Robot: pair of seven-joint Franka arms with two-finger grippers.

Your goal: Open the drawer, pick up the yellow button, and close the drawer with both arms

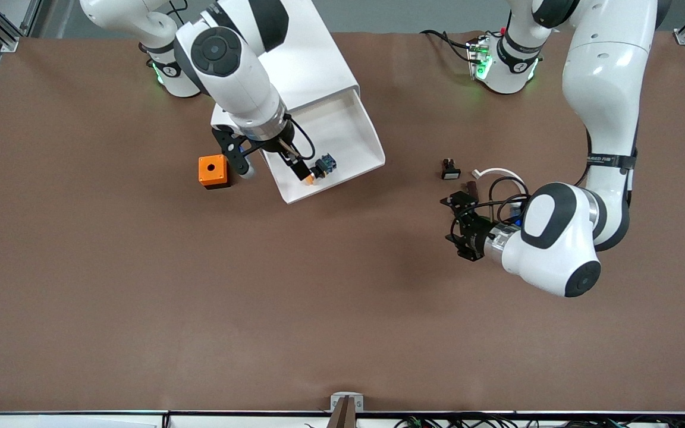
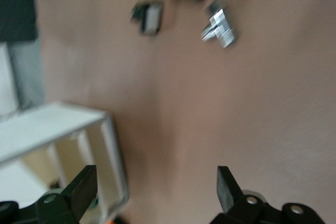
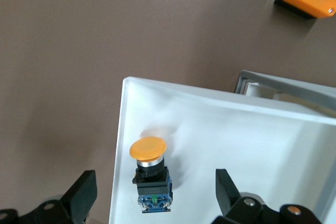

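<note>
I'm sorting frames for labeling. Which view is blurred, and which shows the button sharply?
Left wrist view: smeared by motion blur, the drawer soft-edged. Right wrist view: sharp, the button crisp in the drawer, a soft shadow beside its cap. Front view: evenly lit, sharp, with arm shadows on the table.

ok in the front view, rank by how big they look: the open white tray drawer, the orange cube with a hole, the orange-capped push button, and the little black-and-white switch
Largest to smallest:
1. open white tray drawer
2. orange cube with a hole
3. orange-capped push button and black-and-white switch: both tiny and look about alike, so no ranking.
</note>
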